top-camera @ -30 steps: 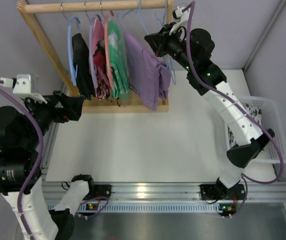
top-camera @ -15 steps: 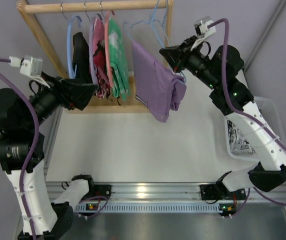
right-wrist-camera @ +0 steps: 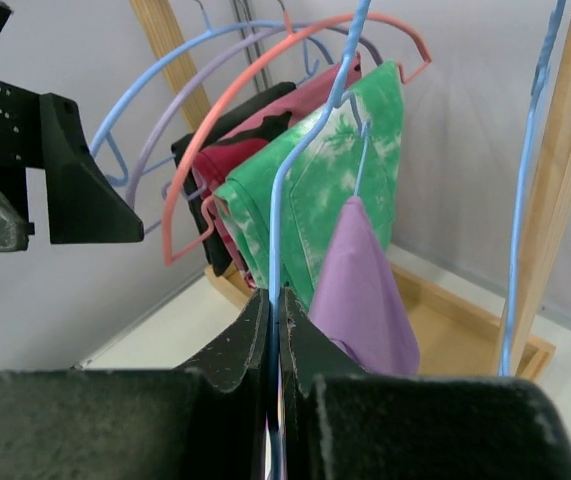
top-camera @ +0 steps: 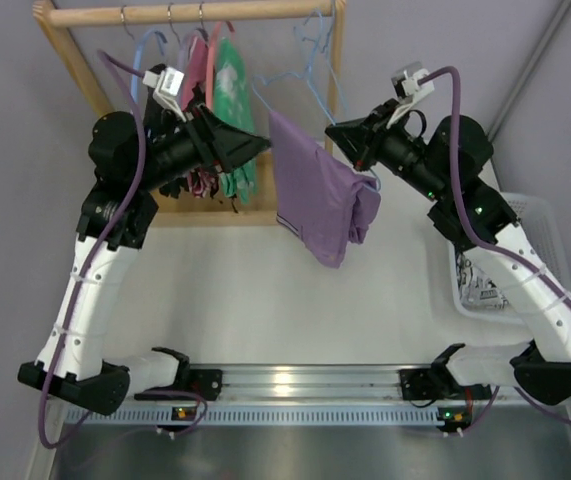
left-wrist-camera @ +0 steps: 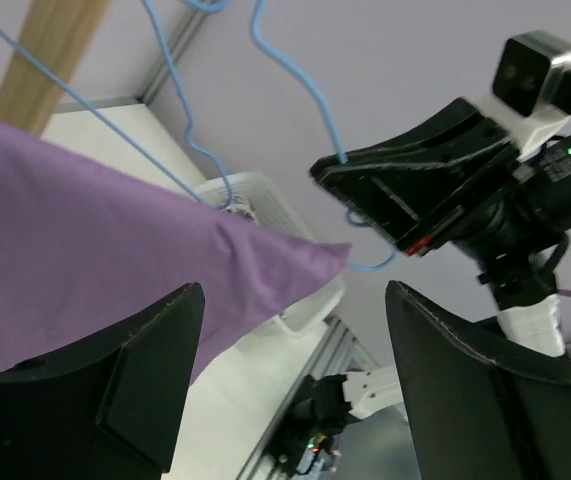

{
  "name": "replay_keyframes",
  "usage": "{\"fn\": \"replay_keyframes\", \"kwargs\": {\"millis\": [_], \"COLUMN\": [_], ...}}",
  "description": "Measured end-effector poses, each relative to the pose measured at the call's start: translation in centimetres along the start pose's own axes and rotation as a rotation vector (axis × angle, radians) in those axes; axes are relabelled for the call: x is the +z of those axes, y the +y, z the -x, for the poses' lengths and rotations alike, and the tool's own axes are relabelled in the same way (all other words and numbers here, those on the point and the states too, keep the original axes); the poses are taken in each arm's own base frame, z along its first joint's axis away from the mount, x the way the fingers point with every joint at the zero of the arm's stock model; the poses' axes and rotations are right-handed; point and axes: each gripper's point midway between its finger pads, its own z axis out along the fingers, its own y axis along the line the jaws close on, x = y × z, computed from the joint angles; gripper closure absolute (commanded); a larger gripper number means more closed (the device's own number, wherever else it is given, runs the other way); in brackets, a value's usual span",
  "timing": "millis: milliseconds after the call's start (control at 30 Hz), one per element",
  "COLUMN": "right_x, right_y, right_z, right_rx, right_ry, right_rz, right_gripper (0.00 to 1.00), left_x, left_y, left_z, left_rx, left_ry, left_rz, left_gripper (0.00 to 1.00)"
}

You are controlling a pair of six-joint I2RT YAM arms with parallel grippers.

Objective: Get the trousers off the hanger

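Left pincer point(top-camera: 257, 143) swung up beside trousers point(top-camera: 315, 195), spread wide, right pincer point(top-camera: 337, 135) pinching hanger point(right-wrist-camera: 272, 240) wire

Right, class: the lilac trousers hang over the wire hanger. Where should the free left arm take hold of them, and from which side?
Take the trousers by the draped cloth just below the hanger bar, at its left end, coming in from the left. The cloth hangs loose there, and the right jaws pinch the wire at the opposite end, so that side looks clear.
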Motion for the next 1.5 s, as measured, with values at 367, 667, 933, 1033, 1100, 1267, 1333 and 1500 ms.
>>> {"fn": "replay_keyframes", "kwargs": {"millis": [367, 667, 933, 1033, 1100, 1267, 1333, 1500], "right_x": [-1.2, -1.5, -1.3, -1.2, -1.1, -0.9, -0.9, -1.4], "right_y": [1.0, 2.3, 3.3, 3.4, 3.4, 3.3, 3.3, 3.8], "right_z": [-3.5, -3.8, -5.6, -5.2, -5.1, -6.1, -6.2, -5.4], "right_rx": [0.036, 0.048, 0.065, 0.069, 0.070, 0.067, 0.057, -0.003], "right_ry": [0.079, 0.076, 0.106, 0.086, 0.078, 0.094, 0.093, 0.050], "right_rz": [0.013, 0.022, 0.029, 0.025, 0.024, 0.022, 0.024, 0.054], "right_gripper": [1.00, 1.00, 1.00, 1.00, 1.00, 0.96, 0.84, 0.61], "left_x": [5.5, 9.1, 10.2, 10.5, 10.6, 10.6, 10.5, 10.6], "left_y": [-0.6, 0.4, -0.9, -0.6, -0.6, -1.0, -1.1, -0.8], "left_z": [-3.0, -4.3, -3.4, -3.6, -3.7, -3.8, -3.9, -4.2], "left_rx": [-0.237, -0.398, -0.426, -0.441, -0.445, -0.479, -0.473, -0.467], "left_ry": [0.054, 0.087, 0.073, 0.075, 0.076, 0.089, 0.092, 0.097], "left_rz": [-0.086, -0.057, -0.084, -0.073, -0.074, -0.081, -0.086, -0.081], "left_gripper": [0.26, 0.35, 0.59, 0.72, 0.74, 1.00, 1.00, 1.00]}}
